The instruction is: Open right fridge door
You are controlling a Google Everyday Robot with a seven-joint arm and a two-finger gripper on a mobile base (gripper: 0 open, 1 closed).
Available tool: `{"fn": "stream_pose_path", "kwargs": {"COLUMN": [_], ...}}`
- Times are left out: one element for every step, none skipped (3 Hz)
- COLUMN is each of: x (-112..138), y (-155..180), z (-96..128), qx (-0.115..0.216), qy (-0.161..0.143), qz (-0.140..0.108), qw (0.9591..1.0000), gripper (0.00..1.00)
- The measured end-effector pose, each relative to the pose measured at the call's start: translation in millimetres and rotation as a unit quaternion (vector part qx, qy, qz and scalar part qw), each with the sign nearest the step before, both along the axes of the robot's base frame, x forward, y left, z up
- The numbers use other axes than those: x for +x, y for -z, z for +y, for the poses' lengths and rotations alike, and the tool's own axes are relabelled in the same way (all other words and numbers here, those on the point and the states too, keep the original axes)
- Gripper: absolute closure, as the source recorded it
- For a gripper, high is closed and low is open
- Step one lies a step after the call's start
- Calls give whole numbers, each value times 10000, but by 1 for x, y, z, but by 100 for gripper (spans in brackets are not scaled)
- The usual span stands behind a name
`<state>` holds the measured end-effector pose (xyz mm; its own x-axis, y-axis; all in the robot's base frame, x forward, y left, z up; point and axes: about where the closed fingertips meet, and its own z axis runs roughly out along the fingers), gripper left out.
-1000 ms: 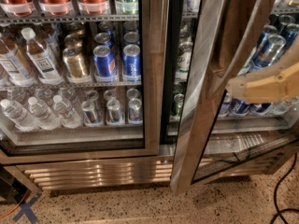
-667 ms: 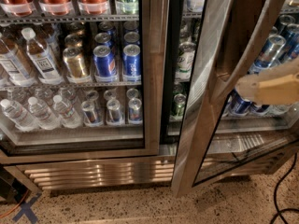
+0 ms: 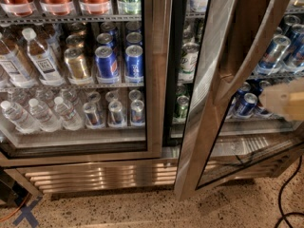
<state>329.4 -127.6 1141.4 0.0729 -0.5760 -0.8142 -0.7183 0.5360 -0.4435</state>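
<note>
The right fridge door point(image 3: 198, 127) stands partly open, its wide steel frame swung out toward me and leaning across the view. Its long bar handle point(image 3: 247, 56) runs diagonally up the frame. Blue cans point(image 3: 246, 104) show through its glass pane. In the dark gap between the doors, green cans point(image 3: 188, 57) sit on the inner shelves. My gripper point(image 3: 285, 103) is a beige shape at the right edge, in front of the pane and to the right of the handle's lower end.
The left fridge door point(image 3: 156, 80) is closed, with water bottles and cans behind its glass. A steel vent grille point(image 3: 95, 175) runs along the base. A black cable point(image 3: 284, 198) lies on the speckled floor at right, and a blue tape cross point(image 3: 26, 215) at bottom left.
The gripper has moved right and slightly down toward the frame edge. The right door has swung a little further open, widening the gap.
</note>
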Motion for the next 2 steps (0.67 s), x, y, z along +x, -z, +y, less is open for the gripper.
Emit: {"fn": "stream_pose_path", "kwargs": {"x": [0,0], "y": [0,0], "z": [0,0], "qx": [0,0], "qy": [0,0], "qz": [0,0], "qw": [10000,10000], "gripper": [0,0]}}
